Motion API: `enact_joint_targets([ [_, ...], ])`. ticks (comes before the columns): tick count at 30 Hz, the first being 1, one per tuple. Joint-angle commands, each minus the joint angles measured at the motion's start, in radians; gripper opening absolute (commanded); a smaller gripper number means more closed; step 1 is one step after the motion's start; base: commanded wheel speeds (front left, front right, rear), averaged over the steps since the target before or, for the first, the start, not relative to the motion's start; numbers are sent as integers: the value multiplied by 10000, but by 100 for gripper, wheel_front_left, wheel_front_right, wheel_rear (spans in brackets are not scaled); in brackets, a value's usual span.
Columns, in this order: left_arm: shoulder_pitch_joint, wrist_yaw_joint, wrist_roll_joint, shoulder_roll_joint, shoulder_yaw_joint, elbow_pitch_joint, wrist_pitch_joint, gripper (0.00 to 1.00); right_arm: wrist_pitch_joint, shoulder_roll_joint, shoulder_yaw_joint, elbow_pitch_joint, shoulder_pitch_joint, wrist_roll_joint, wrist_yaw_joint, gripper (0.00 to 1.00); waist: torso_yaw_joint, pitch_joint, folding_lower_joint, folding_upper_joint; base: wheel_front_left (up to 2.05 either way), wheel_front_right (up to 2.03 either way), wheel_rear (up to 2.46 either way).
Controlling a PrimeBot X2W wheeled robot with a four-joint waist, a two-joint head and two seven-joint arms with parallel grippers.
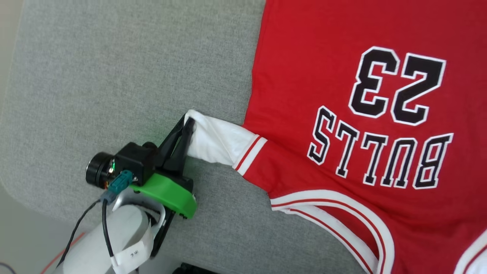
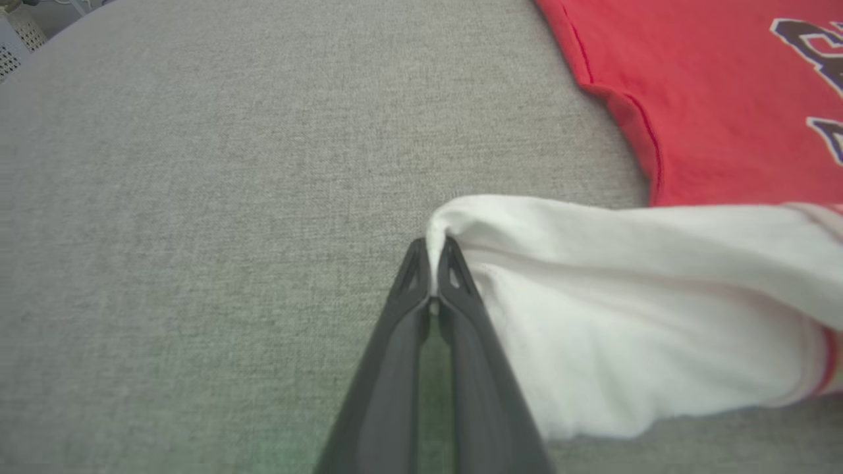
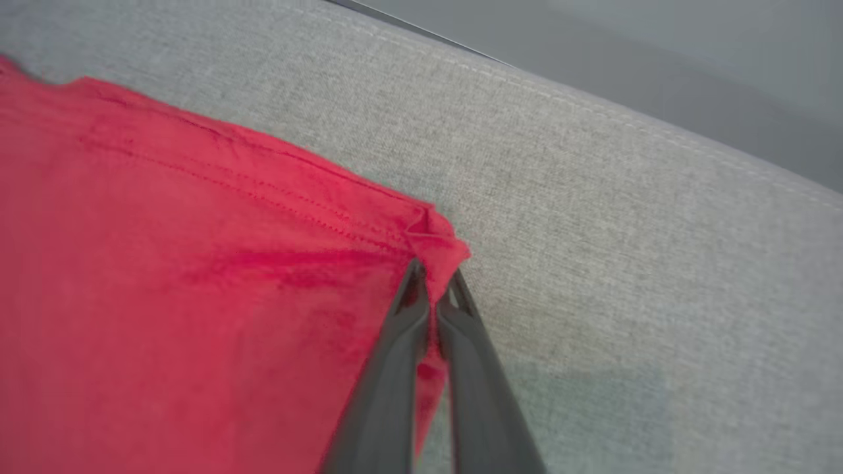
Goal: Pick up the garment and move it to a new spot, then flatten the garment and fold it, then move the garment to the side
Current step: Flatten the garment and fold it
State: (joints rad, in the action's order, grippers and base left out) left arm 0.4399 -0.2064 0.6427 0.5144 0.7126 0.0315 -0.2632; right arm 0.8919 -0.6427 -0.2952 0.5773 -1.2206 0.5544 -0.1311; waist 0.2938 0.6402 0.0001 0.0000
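Across the wide grey woven-fabric surface (image 1: 114,76) lies the garment (image 1: 323,57), a bright red thin T-shirt w/ white short sleeves & red-and-white striped trim. It lies print side up and mostly flat, filling the right part of the head view.

The white sleeve (image 1: 217,142) stretches out from the body toward the left, bunched to a narrow tip & lifted a bit off the surface. The red stitched hem corner (image 3: 442,247) sits near the surface's edge, slightly puckered.

The left gripper (image 1: 187,125) has its fingers pressed together on the sleeve tip, w/ white cloth nipped between them. The right gripper (image 3: 435,286) is likewise closed, w/ a thin fold of the hem corner caught between its fingers.

Step in hand looks like flattening, i.e. pulling the cloth taut before any fold. To do it well:
- Draw both grips apart gently & evenly, low over the surface, so the body doesn't drag or ruck.
- Ease the sleeve straight out from its seam, no twisting. The pinch is small, so a hard tug prob. slips it.
- Watch the hem pucker; it should smooth out under light tension.
- Lower the cloth before letting go, or the thin fabric may spring back into creases.
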Motion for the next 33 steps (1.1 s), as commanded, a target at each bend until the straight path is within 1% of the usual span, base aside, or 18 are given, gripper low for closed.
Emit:
enact_joint_targets([
  [1,-251,1,-81,88,-60,131,14,0,-224,-120,-194,-20,313,140,4,0,-523,-876,-1,0,0,0,0],
  [4,-583,-47,2,172,-114,260,14,0,-626,-593,-720,-424,819,626,4,0,-781,-1500,-1,0,0,0,0],
  [6,-820,-84,87,221,-120,317,17,0,-929,-1030,-1061,-829,1337,1064,4,0,-949,-1906,-1,0,0,0,0],
  [11,-1458,-261,310,395,-217,384,21,0,-1766,-2367,-1697,-2228,3266,2296,4,0,-1396,-2752,-1,0,0,0,0],
  [15,-1892,-433,408,564,-306,382,20,0,-2543,-3244,-1781,-3327,5155,2991,4,0,-1736,-3181,-1,0,0,0,0],
  [18,-2138,-554,469,662,-357,335,22,0,-3066,-3574,-1606,-3948,6563,3352,4,0,-1964,-3403,-1,0,0,0,0],
  [21,-2350,-705,533,770,-434,236,32,0,-3542,-3670,-1149,-4429,7962,3548,4,0,-2210,-3543,-1,0,0,0,0],
  [24,-2544,-771,620,850,-484,132,38,0,-3817,-3498,-704,-4750,9247,3601,4,0,-2418,-3631,-1,0,0,0,0],
  [29,-2792,-908,704,957,-553,12,40,0,-3824,-2943,-58,-5031,11232,3479,4,0,-2665,-3699,-1,0,0,0,0],
  [33,-2901,-975,750,995,-563,-35,57,0,-3574,-2400,36,-5084,12343,3131,4,0,-2779,-3713,-1,0,0,0,0],
])
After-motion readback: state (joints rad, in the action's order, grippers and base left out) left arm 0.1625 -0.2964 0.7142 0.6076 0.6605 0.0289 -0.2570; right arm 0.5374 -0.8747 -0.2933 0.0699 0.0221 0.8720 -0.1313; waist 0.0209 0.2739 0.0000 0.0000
